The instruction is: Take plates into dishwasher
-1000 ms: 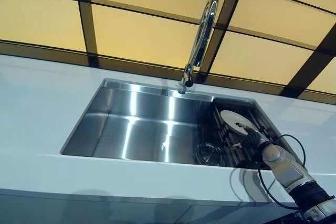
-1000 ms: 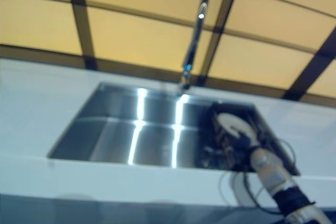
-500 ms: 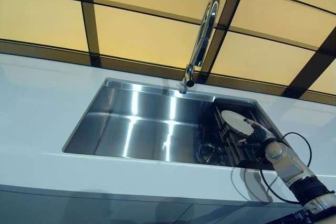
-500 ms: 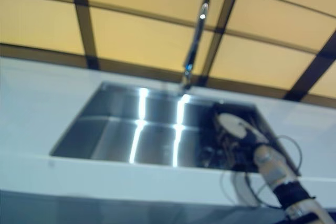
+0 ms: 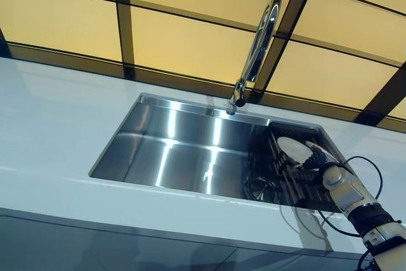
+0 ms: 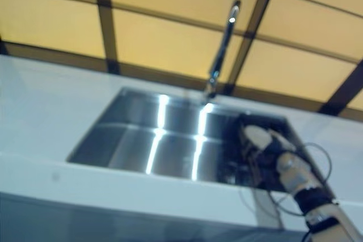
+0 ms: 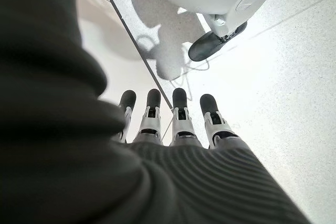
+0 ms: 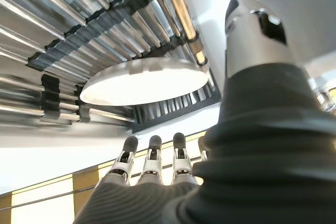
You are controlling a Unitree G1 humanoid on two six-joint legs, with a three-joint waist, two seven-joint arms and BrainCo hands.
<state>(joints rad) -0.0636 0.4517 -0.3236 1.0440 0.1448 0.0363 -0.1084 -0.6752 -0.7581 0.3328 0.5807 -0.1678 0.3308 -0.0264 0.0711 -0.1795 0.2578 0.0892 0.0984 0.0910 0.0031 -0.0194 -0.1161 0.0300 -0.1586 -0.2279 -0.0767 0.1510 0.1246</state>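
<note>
Left eye view, counter: a white counter [image 5: 51, 131] runs across the scene, with yellow wall panels [image 5: 190, 36] in dark frames behind it.
Left hand: it shows only in the left wrist view [image 7: 173, 129]; its fingers are straight and relaxed, they hold nothing, and they point down at a pale speckled floor [image 7: 273, 77].
Sink: a steel sink [image 5: 184, 150] is set into the counter; its left and middle part has nothing in it.
Tap: a tall chrome tap [image 5: 257, 49] stands at the back edge of the sink and bends over the basin.
Rack: a dark dish rack [image 5: 288, 179] with metal bars fills the right end of the sink.
Plate: one white plate [image 5: 293, 150] stands tilted between the bars of the rack, near the back; in the right wrist view it is the pale oval [image 8: 144, 80] resting on the bars.
Right hand: it reaches into the rack from the lower right [image 5: 316, 160], just beside the plate; in its own wrist view the fingers [image 8: 152, 156] are straight and not closed on anything, apart from the plate.
</note>
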